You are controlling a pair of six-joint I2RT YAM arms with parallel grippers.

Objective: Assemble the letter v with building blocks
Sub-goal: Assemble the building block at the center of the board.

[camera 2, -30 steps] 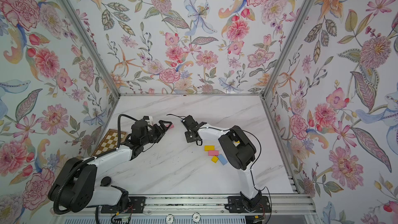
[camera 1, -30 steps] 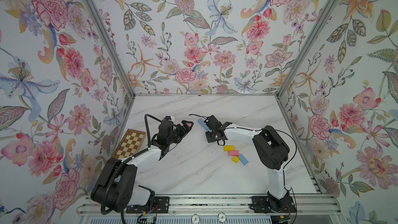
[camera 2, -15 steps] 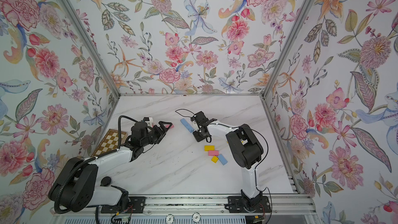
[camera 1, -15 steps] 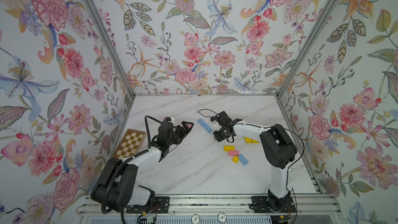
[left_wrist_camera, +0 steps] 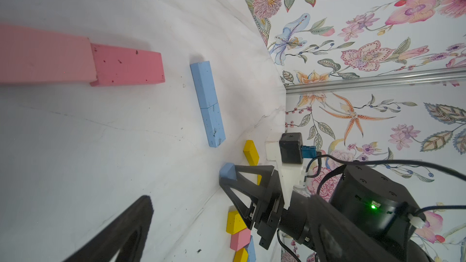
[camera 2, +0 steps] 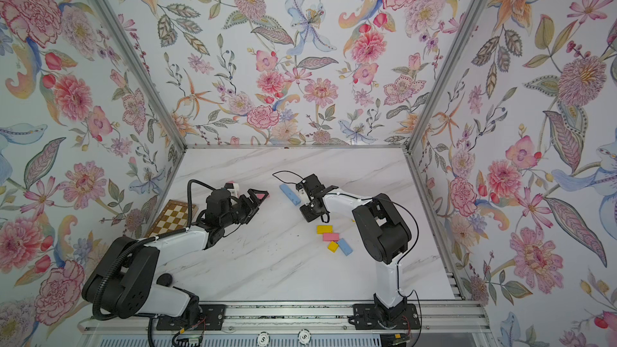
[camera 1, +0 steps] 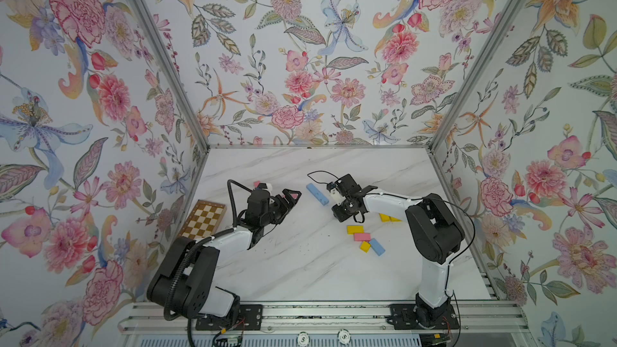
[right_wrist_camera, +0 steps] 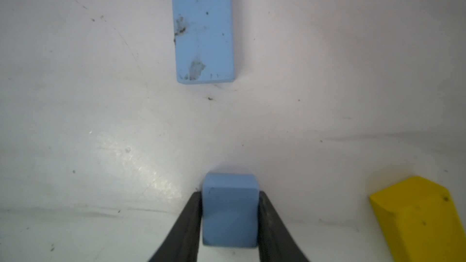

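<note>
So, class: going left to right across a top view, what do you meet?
Checkered board, left pincer, long blue row, right pincer holding a small blue block, yellow oblong brick, slanted blue brick.

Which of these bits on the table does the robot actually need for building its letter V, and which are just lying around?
For the job:
- long blue blocks
- small blue block, pinched in the right gripper
- pink blocks
- loose yellow blocks
- cluster of yellow, pink and blue blocks

Just lying about:
- checkered board

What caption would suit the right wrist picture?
Right gripper clamps a small blue block, facing a longer blue block on the white table.
</note>
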